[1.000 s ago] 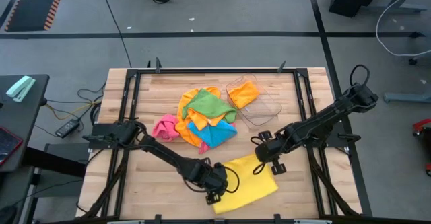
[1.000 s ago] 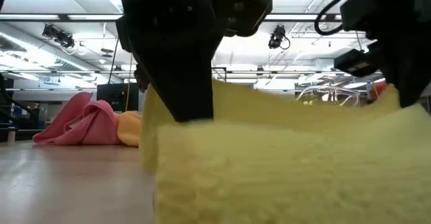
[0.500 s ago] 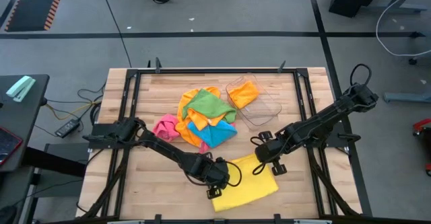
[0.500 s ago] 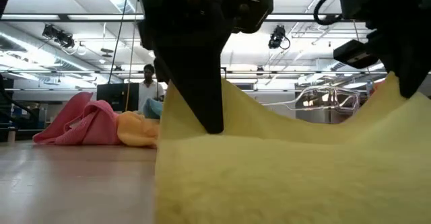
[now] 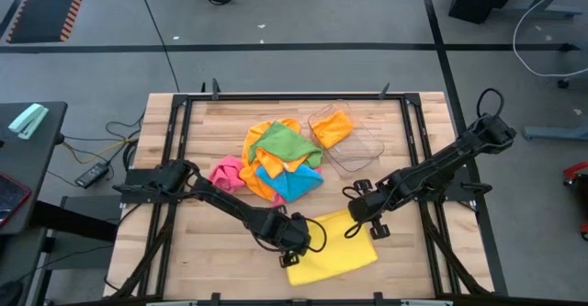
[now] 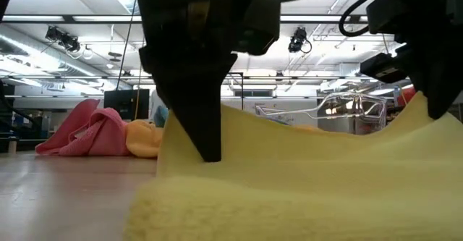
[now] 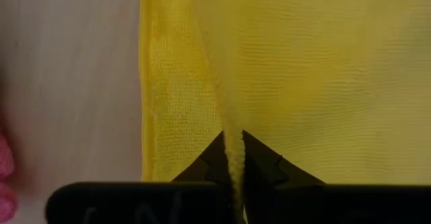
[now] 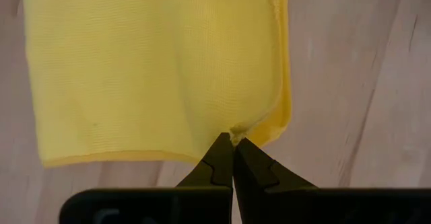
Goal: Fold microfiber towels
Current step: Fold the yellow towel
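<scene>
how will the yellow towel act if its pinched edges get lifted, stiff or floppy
Probably floppy: the yellow towel sags in a dip between the left gripper and the right gripper, each pinching a thin fold. It likely weighs little, since small pinches raise its edge. Its fuzzy nap suggests it would drag on the wooden table, not slide.

Both arms reach low over the table's near half. The left gripper (image 5: 292, 248) points down, its 2 fingers (image 7: 214, 158) pinched on a thin fold of the yellow towel (image 5: 335, 251). The right gripper (image 5: 353, 220) sits well apart from it, fingers (image 8: 217, 158) closed on that towel's corner.
</scene>
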Action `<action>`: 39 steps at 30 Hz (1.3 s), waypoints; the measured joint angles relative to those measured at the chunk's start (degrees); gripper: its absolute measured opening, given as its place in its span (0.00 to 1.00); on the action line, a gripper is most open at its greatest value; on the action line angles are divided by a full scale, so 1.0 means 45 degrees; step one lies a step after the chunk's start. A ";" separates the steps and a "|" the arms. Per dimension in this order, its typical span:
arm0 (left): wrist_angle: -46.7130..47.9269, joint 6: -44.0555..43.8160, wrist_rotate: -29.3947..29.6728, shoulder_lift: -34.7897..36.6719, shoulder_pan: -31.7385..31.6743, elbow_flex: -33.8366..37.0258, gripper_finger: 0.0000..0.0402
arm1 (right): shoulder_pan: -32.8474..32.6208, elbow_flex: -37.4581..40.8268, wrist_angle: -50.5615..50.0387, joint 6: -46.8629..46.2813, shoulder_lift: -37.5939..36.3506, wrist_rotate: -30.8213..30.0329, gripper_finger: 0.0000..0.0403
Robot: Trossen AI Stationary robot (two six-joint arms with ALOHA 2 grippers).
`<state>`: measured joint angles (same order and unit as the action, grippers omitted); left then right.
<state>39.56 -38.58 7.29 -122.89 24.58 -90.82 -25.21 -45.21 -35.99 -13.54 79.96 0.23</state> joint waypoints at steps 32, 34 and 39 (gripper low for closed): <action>0.1104 0.1741 0.1098 0.0930 0.0001 0.0299 0.49 | -0.0017 0.0000 -0.1892 -0.3730 0.0005 -0.0906 0.46; 0.1103 0.2264 0.1095 0.1128 -0.0034 0.0299 0.48 | -0.0118 0.0000 -0.1751 -0.4383 0.0005 -0.0467 0.47; -0.0439 0.3069 0.0863 0.1248 -0.0034 0.0294 0.44 | -0.0973 0.0000 -0.0161 -0.6048 0.0005 0.0569 0.46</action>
<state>37.58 -24.77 11.17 -117.27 24.43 -89.49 -29.58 -45.21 -36.71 -40.76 79.99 2.79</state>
